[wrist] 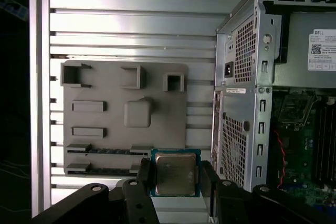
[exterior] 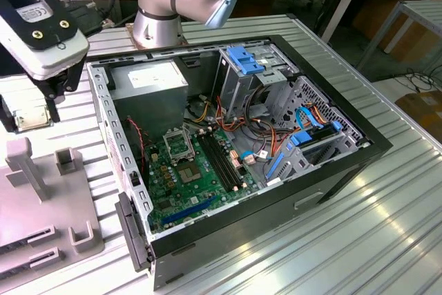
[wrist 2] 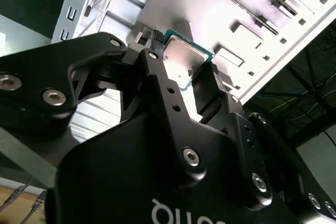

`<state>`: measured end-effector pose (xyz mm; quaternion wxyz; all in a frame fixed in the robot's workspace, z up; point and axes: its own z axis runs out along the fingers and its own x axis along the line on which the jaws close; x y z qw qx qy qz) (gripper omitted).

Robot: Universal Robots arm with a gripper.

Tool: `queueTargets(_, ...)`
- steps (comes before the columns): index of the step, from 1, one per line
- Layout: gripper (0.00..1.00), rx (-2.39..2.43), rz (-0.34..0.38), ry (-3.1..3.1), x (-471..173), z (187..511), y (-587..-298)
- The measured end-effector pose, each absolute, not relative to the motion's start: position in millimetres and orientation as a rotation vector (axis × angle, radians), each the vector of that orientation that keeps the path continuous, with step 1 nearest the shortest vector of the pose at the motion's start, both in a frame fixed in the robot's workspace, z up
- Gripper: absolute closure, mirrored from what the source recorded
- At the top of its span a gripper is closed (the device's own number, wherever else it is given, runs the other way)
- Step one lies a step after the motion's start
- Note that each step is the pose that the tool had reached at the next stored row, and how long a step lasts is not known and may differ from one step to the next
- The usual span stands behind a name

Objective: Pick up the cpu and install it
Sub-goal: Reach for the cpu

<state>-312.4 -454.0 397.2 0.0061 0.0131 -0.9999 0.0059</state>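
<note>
The cpu is a small square chip with a silver-grey top and a green rim. It hangs above the ribbed table, at the exterior view's left, outside the open computer case. My gripper is shut on it, one black finger on each side. In both wrist views the cpu sits between the fingers, over the near edge of the grey fixture plate. The green motherboard lies inside the case, and its metal socket frame is well to the right of the gripper.
The black and silver computer case stands open with a power supply, blue drive brackets and loose cables inside. Its perforated metal wall rises close beside the gripper. The grey fixture plate carries raised holders.
</note>
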Motion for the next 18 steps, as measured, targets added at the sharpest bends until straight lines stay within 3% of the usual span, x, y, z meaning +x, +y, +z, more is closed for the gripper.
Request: queueTargets(18,0.53,0.041,0.019,-3.129,-272,397,-454)
